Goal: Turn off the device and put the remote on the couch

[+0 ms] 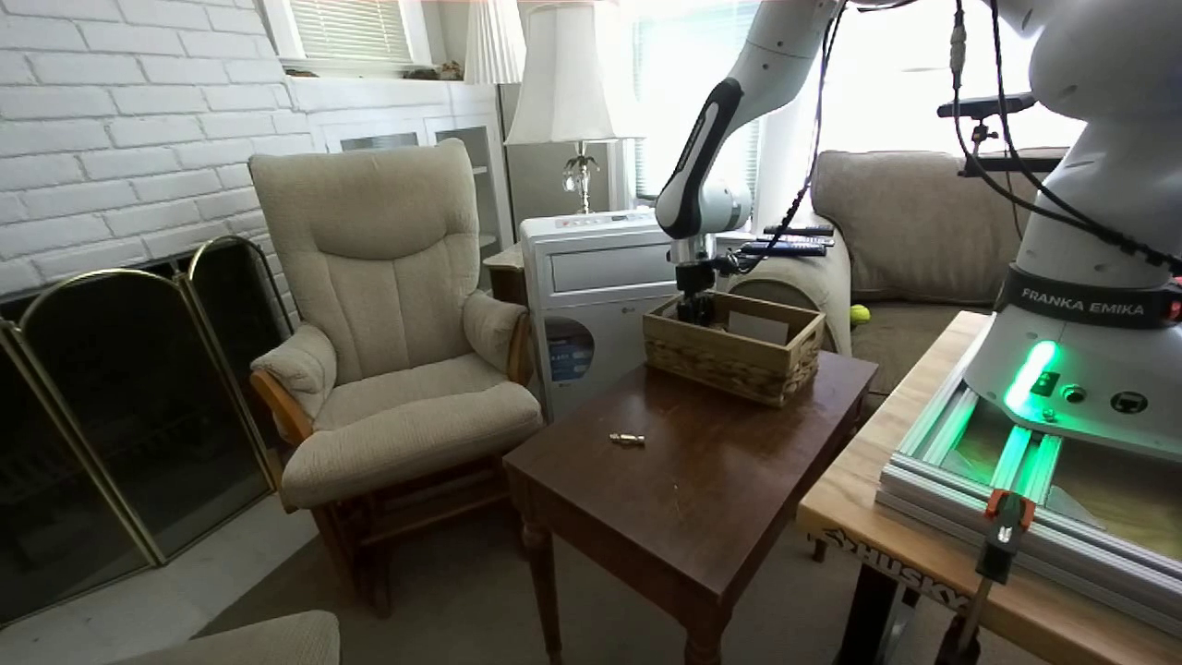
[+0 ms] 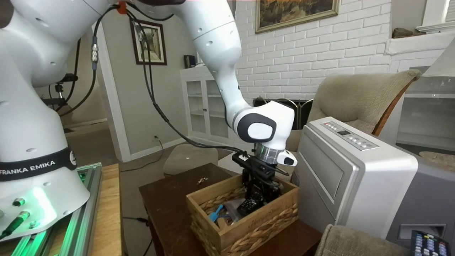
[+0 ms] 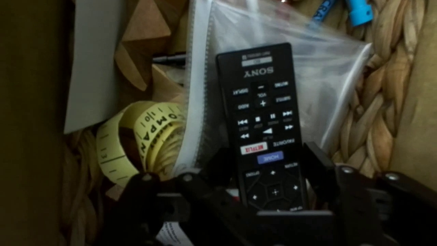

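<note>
While you look down in the wrist view, the remote (image 3: 263,126) is inside the basket (image 3: 418,102), over a clear plastic bag (image 3: 327,78); the jaws of the gripper (image 3: 269,162) stand about as wide as the remote, one at each long edge, probably because this is its easiest span to pinch, but whether they squeeze it firmly I cannot tell. In an exterior view, you find the couch (image 1: 910,231) beyond the basket, which stands on a dark table (image 1: 711,480), I suppose so that your arm (image 1: 780,55) can reach it. Also in an exterior view, the arm reaches into the basket from above, since the walls close the sides; another remote (image 2: 430,245) lies well apart from the basket. Whether the switching-off is done, no view shows you.
</note>
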